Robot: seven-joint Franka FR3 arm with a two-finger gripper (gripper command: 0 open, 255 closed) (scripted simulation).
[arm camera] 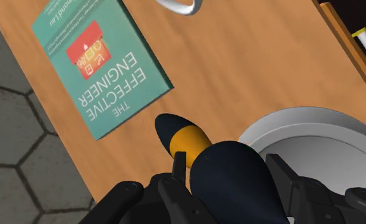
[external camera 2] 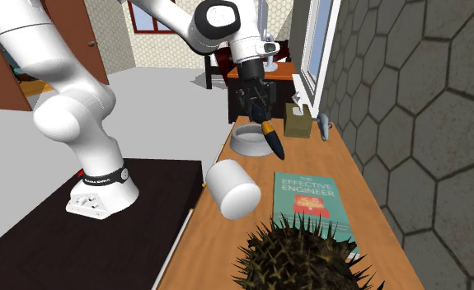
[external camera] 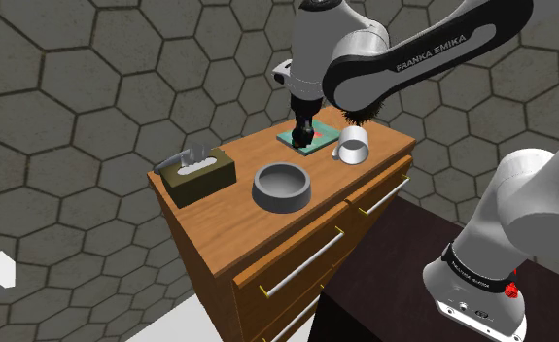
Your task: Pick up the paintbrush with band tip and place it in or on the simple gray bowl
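I grip the paintbrush (external camera 2: 271, 140) tight between my narrow jaws, lifted clear.
It hangs tip-down over the wooden worktop (external camera: 224, 219), near the grey bowl (external camera 2: 245, 148) and 1 teal book (external camera 2: 309, 198); a hexagon-patterned wall (external camera: 92, 87) stands behind.

The paintbrush (external camera 2: 272, 140) is seen as a thick dark body with an orange band and a dark rounded tip. It is clasped between the fingers (arm camera: 281, 173) and held clear of the table (external camera: 224, 223), slanted with the tip downward. The bowl (external camera: 267, 199), plain gray and round, is set upright on the table close beside it.
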